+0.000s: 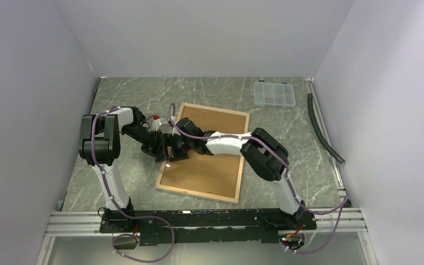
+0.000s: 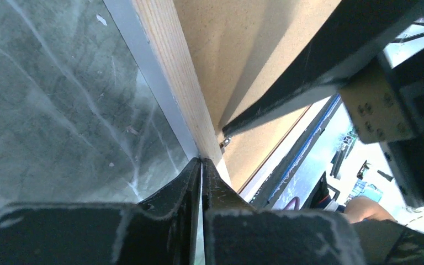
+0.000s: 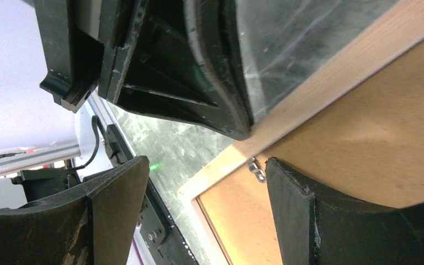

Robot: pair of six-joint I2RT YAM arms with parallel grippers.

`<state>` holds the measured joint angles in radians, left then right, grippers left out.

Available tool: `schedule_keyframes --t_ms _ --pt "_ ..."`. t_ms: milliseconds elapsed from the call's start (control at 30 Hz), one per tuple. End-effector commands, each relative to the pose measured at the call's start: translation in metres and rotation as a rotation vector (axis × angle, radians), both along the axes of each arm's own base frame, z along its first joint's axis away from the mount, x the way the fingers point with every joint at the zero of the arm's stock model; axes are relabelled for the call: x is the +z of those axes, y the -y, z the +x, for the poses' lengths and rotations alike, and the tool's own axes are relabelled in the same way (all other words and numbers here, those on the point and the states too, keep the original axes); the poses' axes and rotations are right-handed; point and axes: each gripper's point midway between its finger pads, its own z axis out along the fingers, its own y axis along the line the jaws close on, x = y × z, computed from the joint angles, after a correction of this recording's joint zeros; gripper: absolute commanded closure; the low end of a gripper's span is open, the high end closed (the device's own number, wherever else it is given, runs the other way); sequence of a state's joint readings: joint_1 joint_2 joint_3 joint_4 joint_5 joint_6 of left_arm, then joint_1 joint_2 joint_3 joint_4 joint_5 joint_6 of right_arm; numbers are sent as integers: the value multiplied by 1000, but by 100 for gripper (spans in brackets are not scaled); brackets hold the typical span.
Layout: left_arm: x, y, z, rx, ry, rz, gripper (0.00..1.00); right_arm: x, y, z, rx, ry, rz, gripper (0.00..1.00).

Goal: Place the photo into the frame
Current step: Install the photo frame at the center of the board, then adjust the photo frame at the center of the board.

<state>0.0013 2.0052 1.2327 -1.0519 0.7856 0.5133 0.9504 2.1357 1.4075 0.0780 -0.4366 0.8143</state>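
The frame lies back up in the middle of the table, with the brown backing panel inside it. The photo is hidden. My left gripper is shut, and its tips touch the outer edge of the frame's light wood left rail. My right gripper is open and hovers over the same rail. One finger is outside the frame and the other is over the backing panel, beside a small metal clip.
A small clear plastic compartment box sits at the back right. A dark hose lies along the right wall. Aluminium rails run along the near edge. Grey walls close in the left, back and right.
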Motion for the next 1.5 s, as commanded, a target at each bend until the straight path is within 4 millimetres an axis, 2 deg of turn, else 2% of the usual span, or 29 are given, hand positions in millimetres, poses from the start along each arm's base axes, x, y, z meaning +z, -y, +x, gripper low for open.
schedule_keyframes --t_ms 0,33,100,167,300,367,500,600,700,833,1000,1233,1267,1467 --pt "18 -9 12 -2 95 -1 90 61 16 38 -51 128 51 17" --pt "20 -11 13 6 98 -3 90 74 25 47 -77 157 56 14" --pt "24 -17 17 17 110 4 88 89 55 61 -141 182 33 9" --pt "24 -23 19 20 121 21 86 101 93 76 -225 202 17 6" --pt "14 -32 16 2 143 80 79 99 191 97 -446 209 -88 0" --pt "6 -33 11 -21 146 117 78 88 240 105 -555 195 -156 0" --pt "-4 -31 0 -76 160 177 78 65 322 114 -747 143 -244 0" --pt "-8 -28 -8 -120 174 206 78 47 350 114 -807 93 -236 0" --pt "-10 -27 -16 -151 180 227 79 31 353 117 -801 42 -226 0" --pt "-10 -23 -25 -185 185 239 80 4 340 123 -751 -42 -208 0" --pt "-14 -16 -33 -251 194 281 83 -14 328 138 -715 -92 -192 0" --pt "-22 18 -50 -398 190 279 86 -6 307 167 -682 -100 -129 0" --pt "-23 25 -54 -422 187 273 86 -2 302 173 -673 -91 -125 0" --pt "-21 73 -82 -576 154 188 86 -2 274 185 -624 -89 -135 0"
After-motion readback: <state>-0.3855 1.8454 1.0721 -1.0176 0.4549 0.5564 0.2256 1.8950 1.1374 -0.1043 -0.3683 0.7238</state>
